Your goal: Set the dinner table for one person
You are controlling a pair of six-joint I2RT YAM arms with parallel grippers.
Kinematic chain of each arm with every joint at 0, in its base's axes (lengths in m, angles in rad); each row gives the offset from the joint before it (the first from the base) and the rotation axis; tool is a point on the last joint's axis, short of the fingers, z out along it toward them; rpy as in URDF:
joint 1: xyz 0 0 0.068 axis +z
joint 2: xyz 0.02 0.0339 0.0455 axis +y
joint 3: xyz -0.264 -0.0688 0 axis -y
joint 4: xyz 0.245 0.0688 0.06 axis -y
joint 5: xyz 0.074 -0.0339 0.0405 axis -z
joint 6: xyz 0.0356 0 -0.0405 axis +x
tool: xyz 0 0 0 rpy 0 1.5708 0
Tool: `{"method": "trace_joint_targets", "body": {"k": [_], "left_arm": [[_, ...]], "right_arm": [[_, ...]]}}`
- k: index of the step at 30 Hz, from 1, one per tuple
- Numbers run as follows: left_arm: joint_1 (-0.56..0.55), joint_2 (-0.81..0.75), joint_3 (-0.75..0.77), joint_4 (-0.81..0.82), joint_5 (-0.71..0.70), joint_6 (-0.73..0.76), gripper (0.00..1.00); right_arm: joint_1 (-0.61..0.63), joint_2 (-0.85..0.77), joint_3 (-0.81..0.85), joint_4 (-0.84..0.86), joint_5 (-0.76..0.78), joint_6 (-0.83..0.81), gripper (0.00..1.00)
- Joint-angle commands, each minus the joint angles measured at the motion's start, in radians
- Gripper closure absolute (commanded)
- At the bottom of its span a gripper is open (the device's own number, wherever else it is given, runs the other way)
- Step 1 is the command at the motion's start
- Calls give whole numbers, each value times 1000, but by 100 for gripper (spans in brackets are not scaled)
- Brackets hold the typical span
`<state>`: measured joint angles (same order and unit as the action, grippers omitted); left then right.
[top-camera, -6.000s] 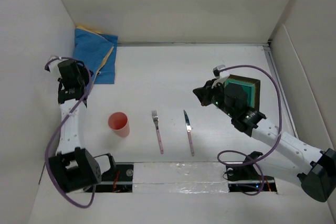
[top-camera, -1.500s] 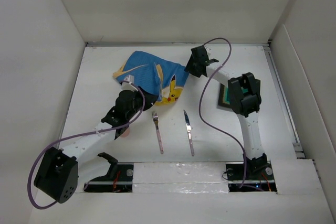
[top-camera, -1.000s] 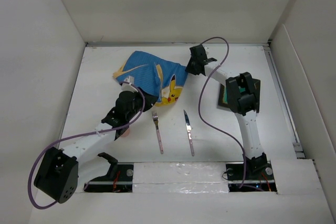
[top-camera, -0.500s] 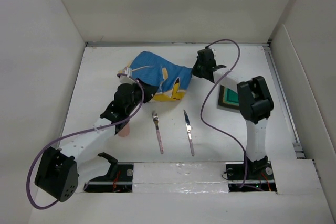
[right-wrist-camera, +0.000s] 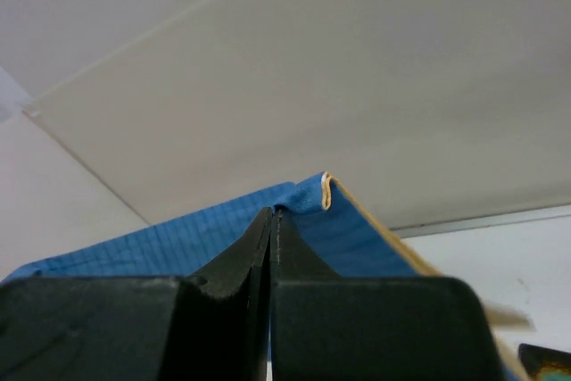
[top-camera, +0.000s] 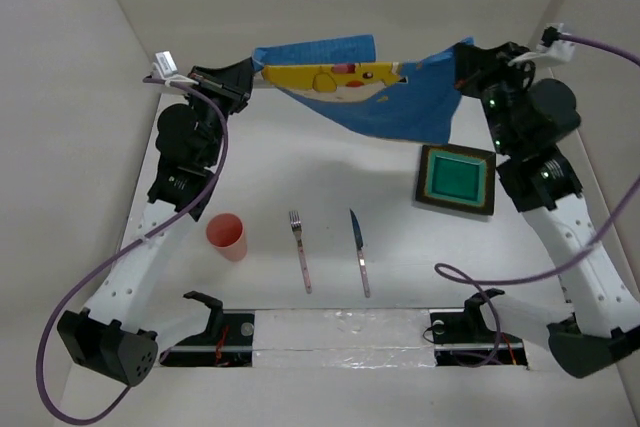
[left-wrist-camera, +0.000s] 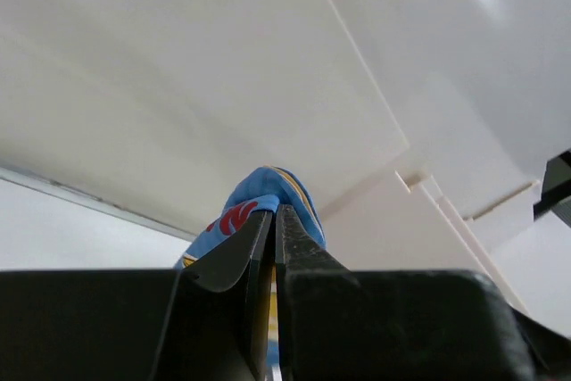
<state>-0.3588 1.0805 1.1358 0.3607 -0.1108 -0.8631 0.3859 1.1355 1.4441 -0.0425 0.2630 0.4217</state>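
Observation:
A blue cartoon-printed placemat (top-camera: 375,97) hangs stretched in the air over the far part of the white dinner table (top-camera: 300,162). My left gripper (top-camera: 248,75) is shut on its left corner, seen as bunched blue cloth (left-wrist-camera: 272,192) at the fingertips. My right gripper (top-camera: 462,59) is shut on the right corner, where blue cloth with a yellow hem (right-wrist-camera: 326,207) sticks up past the tips. On the table lie a pink cup (top-camera: 226,237), a fork (top-camera: 300,252), a knife (top-camera: 359,252) and a dark square plate with a green centre (top-camera: 457,179).
White walls enclose the table on the left, back and right. The arm bases and a taped strip (top-camera: 340,332) run along the near edge. Purple cables loop beside both arms.
Both arms have risen and spread apart, lifting the placemat off the table and stretching it out between them. The cup is uncovered again.

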Motion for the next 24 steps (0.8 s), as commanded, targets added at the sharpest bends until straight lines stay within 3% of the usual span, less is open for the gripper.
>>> {"method": "trace_joint_targets", "body": {"k": [1,5,12,18,20,22,24], "left_arm": [[4,-39,45,-11,-78,36,100],[4,-8,44,-22,-99,42,100],[26,197,114,-34,-113,35,100],[104,438,358,-92,-33,15,100],[135,499,516,-146,-18,27,100],[184,590,681,-233,37,29,100],[213,614,732,-250,80,18,100]], "right_arm": [[4,-45,21,-98,61,-80,100],[-8,-30,64,-157,45,-97,100],[-130,262,257,-218,-91,-98,100],[-151,595,603,-284,-171,-90,100],[-163,720,721,-319,-198,-80,100],[-186,805,940,-399,-243,-52,100],[-197,877,1072,-428,-287,-28,100]]}}
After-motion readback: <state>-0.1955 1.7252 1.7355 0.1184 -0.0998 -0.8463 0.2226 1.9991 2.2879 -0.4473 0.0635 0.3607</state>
